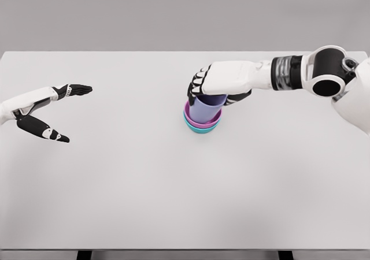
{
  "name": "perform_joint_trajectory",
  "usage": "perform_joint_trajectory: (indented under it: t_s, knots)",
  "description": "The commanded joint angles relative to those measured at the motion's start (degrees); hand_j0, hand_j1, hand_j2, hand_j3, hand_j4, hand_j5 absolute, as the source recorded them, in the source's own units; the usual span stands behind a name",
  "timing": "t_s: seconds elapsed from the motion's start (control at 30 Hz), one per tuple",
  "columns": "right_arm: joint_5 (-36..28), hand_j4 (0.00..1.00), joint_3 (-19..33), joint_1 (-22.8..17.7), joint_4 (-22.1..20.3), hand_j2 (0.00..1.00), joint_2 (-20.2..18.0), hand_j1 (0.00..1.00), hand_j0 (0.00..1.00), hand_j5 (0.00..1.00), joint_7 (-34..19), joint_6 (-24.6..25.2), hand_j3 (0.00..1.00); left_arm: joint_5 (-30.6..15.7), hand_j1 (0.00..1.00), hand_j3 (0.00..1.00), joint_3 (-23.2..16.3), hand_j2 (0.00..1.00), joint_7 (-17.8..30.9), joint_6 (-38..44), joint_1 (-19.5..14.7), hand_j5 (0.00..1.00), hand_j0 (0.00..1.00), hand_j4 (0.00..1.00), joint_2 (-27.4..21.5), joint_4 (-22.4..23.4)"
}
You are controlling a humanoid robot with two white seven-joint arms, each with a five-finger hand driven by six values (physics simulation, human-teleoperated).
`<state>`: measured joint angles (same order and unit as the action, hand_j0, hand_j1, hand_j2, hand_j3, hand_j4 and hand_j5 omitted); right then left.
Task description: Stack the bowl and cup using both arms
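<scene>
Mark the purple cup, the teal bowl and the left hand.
purple cup [207, 108], head view, side wall below the fingers.
teal bowl [202, 129], head view, lower outer rim.
left hand [43, 108], head view, palm area.

The light is bright, even and diffuse, without glare. Only soft, faint shadows lie on the white table [173, 202]. The render is sharp from edge to edge.

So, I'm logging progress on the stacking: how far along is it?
Mostly done: the purple cup sits in the pink bowl, which is nested in the teal bowl. The right hand grips the cup; letting go remains. The left hand is open, off to the side.
</scene>
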<state>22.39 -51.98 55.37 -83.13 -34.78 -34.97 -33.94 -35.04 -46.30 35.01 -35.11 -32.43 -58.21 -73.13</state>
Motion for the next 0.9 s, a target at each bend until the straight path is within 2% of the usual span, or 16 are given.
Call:
perform_joint_trajectory:
  t_s: [0.0,0.03,0.1,0.13,0.4,0.57,0.7,0.73,0.8,0.83,0.87]
  knots:
    - [-0.32,0.61,-0.05,0.0,0.08,0.61,-0.03,0.61,0.61,0.61,-0.03,0.19,0.61,-0.46,1.0,1.0,0.07,1.0,-0.01,0.11,0.0,1.0,1.0,1.0,-0.06,-0.08]
    - [-0.32,0.63,-0.05,0.0,0.08,0.63,-0.03,0.63,0.63,0.63,-0.03,0.19,0.63,-0.46,1.0,1.0,0.07,1.0,-0.01,0.11,0.0,1.0,1.0,1.0,-0.06,-0.08]
    - [0.55,0.93,-0.05,0.0,-0.01,0.93,-0.11,0.93,0.93,0.93,-0.03,0.01,0.93,-0.46,1.0,1.0,0.07,1.0,-0.01,0.11,0.0,1.0,1.0,1.0,-0.06,-0.08]
    - [0.99,0.98,-0.05,0.0,-0.1,0.98,-0.11,0.98,0.98,0.98,-0.03,0.01,0.98,-0.46,1.0,1.0,0.07,1.0,-0.01,0.11,0.0,1.0,1.0,1.0,-0.06,-0.08]
    - [0.99,0.98,0.13,0.26,-0.36,0.98,-0.11,0.98,0.98,0.98,-0.03,0.01,0.98,-0.46,1.0,1.0,0.07,1.0,-0.01,0.11,0.0,1.0,1.0,1.0,-0.06,-0.17]
    - [0.91,0.98,1.44,1.05,-0.54,0.98,-1.78,0.98,0.98,0.98,-0.03,-0.16,0.98,-0.46,1.0,1.0,0.07,1.0,-0.01,0.11,0.0,1.0,1.0,1.0,-0.06,-0.17]
    - [0.12,0.98,11.02,0.79,-0.8,0.98,-3.81,0.98,0.98,0.98,-0.03,-0.95,0.98,-0.46,1.0,1.0,0.07,1.0,-0.01,0.11,0.0,1.0,1.0,1.0,-0.06,-0.17]
    - [-0.85,0.99,12.95,0.7,-0.45,0.99,-3.98,0.99,0.99,0.99,-0.03,-1.06,0.99,-0.46,1.0,1.0,0.07,1.0,-0.01,0.11,0.0,1.0,1.0,1.0,-0.06,-0.17]
    - [-2.08,0.99,14.19,0.18,1.13,0.99,-6.79,0.99,0.99,0.99,-0.03,-1.06,0.99,-0.46,1.0,1.0,0.07,1.0,-0.01,0.11,0.0,1.0,1.0,1.0,-0.06,-0.17]
    - [-2.08,0.99,14.1,-0.17,3.23,0.99,-7.5,0.99,0.99,0.99,-0.03,-1.06,0.99,-0.46,1.0,1.0,0.07,1.0,-0.01,0.11,0.0,1.0,1.0,1.0,-0.06,-0.17]
    - [-2.08,0.99,14.01,-0.61,7.1,0.99,-8.11,0.99,0.99,0.99,-0.03,-1.06,0.99,-0.46,1.0,1.0,0.07,1.0,-0.01,0.11,0.0,1.0,1.0,1.0,-0.06,-0.17]
